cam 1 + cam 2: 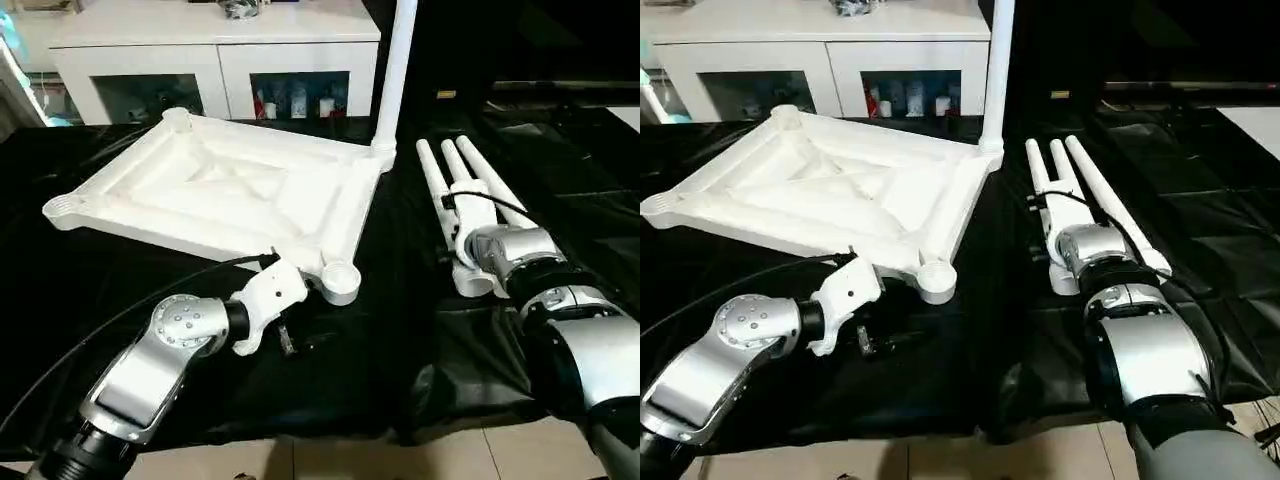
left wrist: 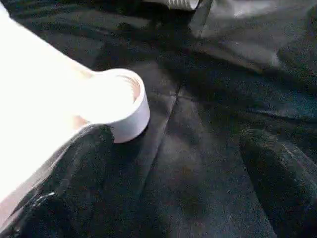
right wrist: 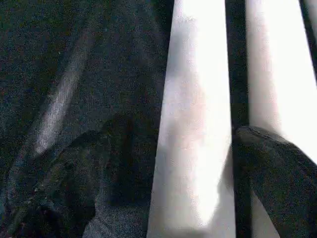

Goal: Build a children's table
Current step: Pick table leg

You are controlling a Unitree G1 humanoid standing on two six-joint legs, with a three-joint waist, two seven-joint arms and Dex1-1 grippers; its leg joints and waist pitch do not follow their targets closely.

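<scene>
Left gripper (image 2: 173, 163): jaws spread wide and empty; one black finger (image 2: 74, 163) lies against the near edge of the tabletop, the other finger (image 2: 282, 173) stands clear over the black sheet (image 2: 198, 124).

Tabletop (image 1: 230, 190): white, flipped underside up, ribs showing, lying on the black-sheeted table (image 1: 380, 350); placed left of centre.

Near corner socket (image 1: 341, 281): open round cup, empty, just beside the left gripper.

Far left sockets (image 1: 176, 118): empty, as far as can be seen.

Fitted leg (image 1: 392, 70): one white tube stands upright in the far right corner socket.

Loose legs (image 1: 455, 190): three white tapered tubes lying side by side on the sheet, right of the tabletop and apart from it.

Right gripper (image 3: 168, 178): jaws wide, unclenched, straddling one loose leg (image 3: 193, 124) without pinching it; a neighbouring leg (image 3: 277, 74) lies just outside one finger (image 3: 277, 173).

Cabinet (image 1: 210, 50): white, glass doors, behind the table; not part of the job.

Progress, judged: one leg of four seated; next leg about to be picked.

Risk one: the outer finger may foul the neighbouring tube on closing, since the legs lie so tightly packed, dragging two or rolling one away.

Risk two: a smooth tapered tube may slip through the pads if pinched off its middle.

Risk three: the left finger resting on the tabletop edge may nudge it and shift the sockets.
</scene>
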